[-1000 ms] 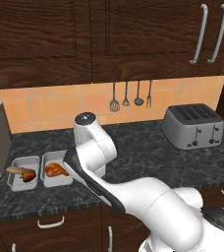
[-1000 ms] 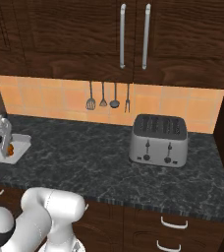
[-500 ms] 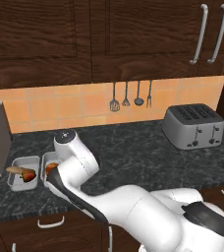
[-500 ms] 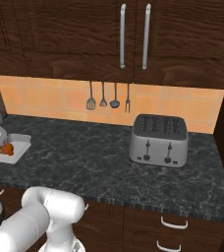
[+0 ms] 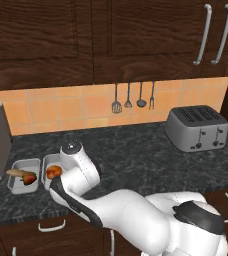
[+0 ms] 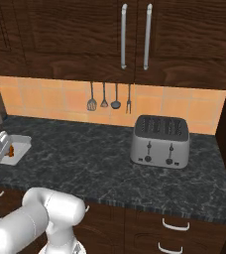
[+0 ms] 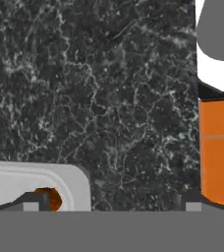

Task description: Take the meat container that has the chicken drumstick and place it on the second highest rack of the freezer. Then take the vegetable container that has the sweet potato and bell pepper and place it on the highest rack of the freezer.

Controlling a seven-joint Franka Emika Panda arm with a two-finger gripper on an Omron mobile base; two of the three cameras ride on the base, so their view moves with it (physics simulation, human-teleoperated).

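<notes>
Both base views look forward and down from behind, sharing the bench (image 5: 136,155) and toaster (image 5: 196,128). The hand view looks close down past the pincer (image 7: 111,202) at the bench.

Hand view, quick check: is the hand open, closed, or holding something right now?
Hand: open, fingertips set wide apart and holding nothing, over the dark counter, with the corner of the meat container and the chicken drumstick by one tip.

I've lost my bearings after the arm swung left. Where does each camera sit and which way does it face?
Left base view: behind the arm's left, facing the dark speckled counter; white arm bends over the two grey trays.
Right base view: behind its right, facing the silver toaster; arm at lower left.
Hand view: looks down at counter and a tray corner; jaws' tips at bottom.
Both base views share toaster and hanging utensils.
</notes>
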